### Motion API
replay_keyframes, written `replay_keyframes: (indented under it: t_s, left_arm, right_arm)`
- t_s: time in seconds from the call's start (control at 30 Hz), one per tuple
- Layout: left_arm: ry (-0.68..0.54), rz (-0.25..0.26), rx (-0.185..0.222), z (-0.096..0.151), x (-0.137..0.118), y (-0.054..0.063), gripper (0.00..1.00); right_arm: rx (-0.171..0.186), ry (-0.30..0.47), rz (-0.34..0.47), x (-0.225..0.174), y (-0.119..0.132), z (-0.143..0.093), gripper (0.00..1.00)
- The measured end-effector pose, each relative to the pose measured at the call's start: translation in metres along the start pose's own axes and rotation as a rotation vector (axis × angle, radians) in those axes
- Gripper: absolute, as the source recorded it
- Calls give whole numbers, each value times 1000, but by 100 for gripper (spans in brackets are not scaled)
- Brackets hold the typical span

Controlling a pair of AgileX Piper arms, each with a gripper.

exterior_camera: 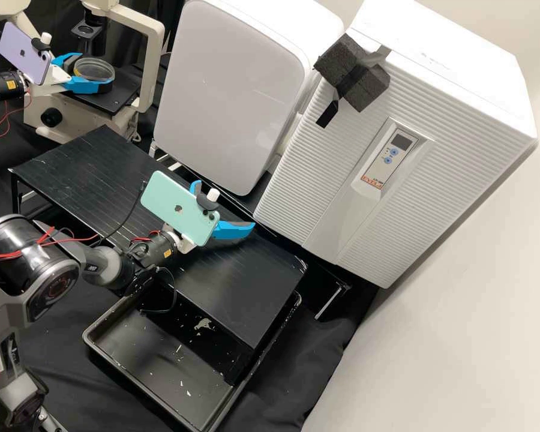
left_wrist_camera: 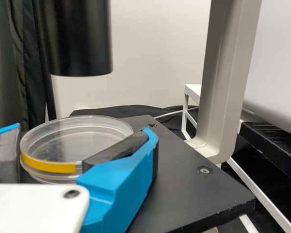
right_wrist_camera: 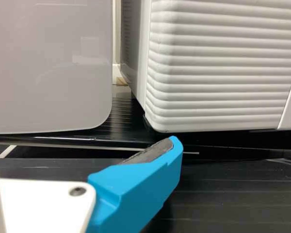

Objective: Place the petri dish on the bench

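In the upper left of the high view, the left gripper (exterior_camera: pixel 95 71) has the petri dish (exterior_camera: pixel 94 66) over the dark stage (exterior_camera: pixel 115 95) of the microscope (exterior_camera: pixel 152 63). Its blue fingers are clamped on opposite sides of the dish, dark pads (left_wrist_camera: pixel 117 148) against the side wall. That grip suits a wide, shallow dish: the top is left untouched, and the dish can travel almost level. A yellow band (left_wrist_camera: pixel 47 164) runs round the side facing the wrist camera. Whether the base rests on the stage or is just above it, I cannot tell.

Near the middle of the high view, the right gripper (exterior_camera: pixel 224 205) is over the black bench top (exterior_camera: pixel 72 162), its fingers apart and nothing between them. It is probably parked, as one arm is enough for this job.

The step in hand looks to be taking the dish off the microscope; the placing itself is not yet done. The next move calls for a small lift, then a level path out from under the black cylinder (left_wrist_camera: pixel 75 39) and past the upright frame, down to the bench top. Clipping either could tip the dish, and too hard a squeeze could flex its thin clear wall or make it slip.
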Motion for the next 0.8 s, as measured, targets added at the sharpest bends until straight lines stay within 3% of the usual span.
replay_keyframes:
  t_s: [0.17, 0.63, 0.8]
  left_arm:
    - [1, 4, -20, -1, 0, 0, 0]
    - [-30, -1, -28, -1, -2, 1, 0]
    - [-58, -19, -8, 4, -18, 4, 0]
  right_arm:
    - [0, 0, 0, 0, 0, 0, 100]
    - [0, 0, 0, 0, 0, 0, 100]
    - [0, 0, 0, 0, 0, 0, 100]
